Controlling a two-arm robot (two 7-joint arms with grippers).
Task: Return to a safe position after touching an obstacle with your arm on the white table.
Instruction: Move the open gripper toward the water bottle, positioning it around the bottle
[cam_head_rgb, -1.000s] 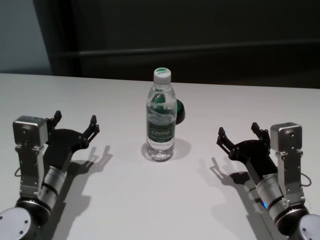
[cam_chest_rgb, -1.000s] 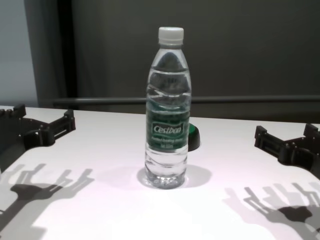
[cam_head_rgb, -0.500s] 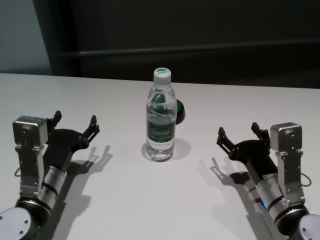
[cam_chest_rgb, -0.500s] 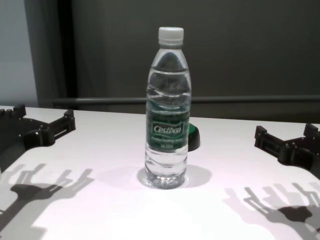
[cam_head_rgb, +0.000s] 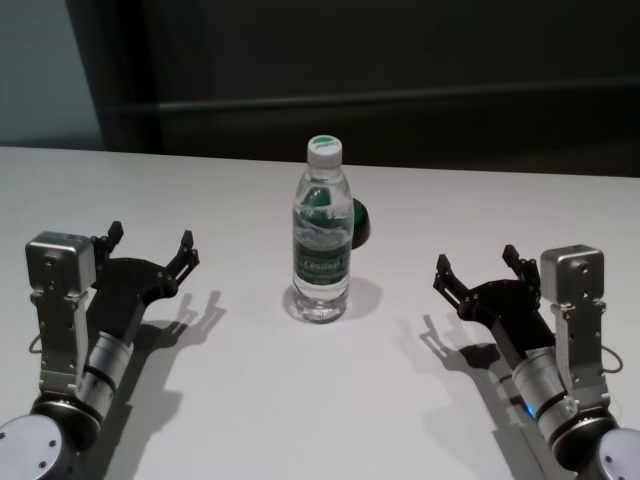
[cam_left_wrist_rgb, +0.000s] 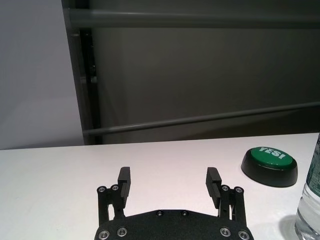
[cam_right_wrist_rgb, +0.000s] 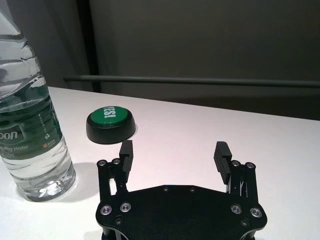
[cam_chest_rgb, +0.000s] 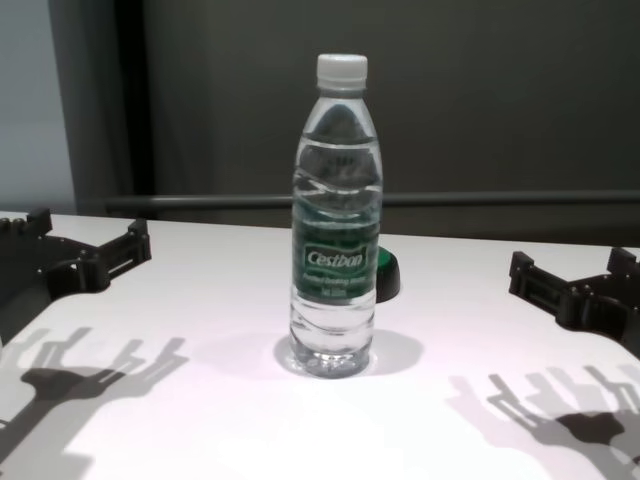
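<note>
The obstacle, a clear water bottle (cam_head_rgb: 323, 240) with a white cap and green "Cestbon" label, stands upright in the middle of the white table (cam_head_rgb: 300, 400). It also shows in the chest view (cam_chest_rgb: 335, 220), at the edge of the left wrist view (cam_left_wrist_rgb: 310, 200) and in the right wrist view (cam_right_wrist_rgb: 30, 130). My left gripper (cam_head_rgb: 150, 243) is open and empty, low over the table well left of the bottle; its fingers show in the left wrist view (cam_left_wrist_rgb: 170, 182). My right gripper (cam_head_rgb: 478, 263) is open and empty, well right of the bottle (cam_right_wrist_rgb: 172, 155).
A dark round button with a green "YES!" top (cam_right_wrist_rgb: 110, 125) sits on the table just behind the bottle; it also shows in the head view (cam_head_rgb: 358, 222) and left wrist view (cam_left_wrist_rgb: 270, 165). A dark wall with a horizontal rail (cam_chest_rgb: 500, 198) runs behind the table's far edge.
</note>
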